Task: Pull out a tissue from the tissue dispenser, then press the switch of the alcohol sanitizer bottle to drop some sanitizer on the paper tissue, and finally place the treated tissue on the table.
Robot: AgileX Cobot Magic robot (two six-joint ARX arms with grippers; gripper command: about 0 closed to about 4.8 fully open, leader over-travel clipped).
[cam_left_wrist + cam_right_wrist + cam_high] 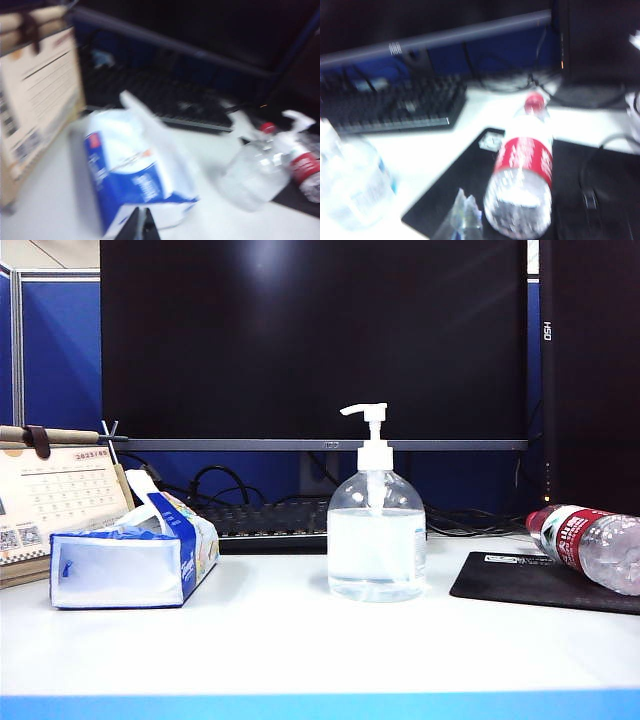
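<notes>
The blue and white tissue dispenser (130, 555) lies on the left of the white table (300, 640), and a white tissue (140, 485) pokes up from its slit. The clear alcohol sanitizer bottle (376, 540) stands at the middle, topped by its white pump switch (372, 425). No arm shows in the exterior view. In the left wrist view, my left gripper (141, 215) is shut and empty, just short of the near end of the tissue dispenser (135, 175). My right gripper (466, 205) is shut and empty over the mouse pad, with the sanitizer bottle (352, 185) off to one side.
A desk calendar (55, 500) stands behind the tissue pack. A red-labelled water bottle (595, 545) lies on a black mouse pad (530, 585) at the right. Behind them are a keyboard (265, 520), cables and a large dark monitor (310, 340).
</notes>
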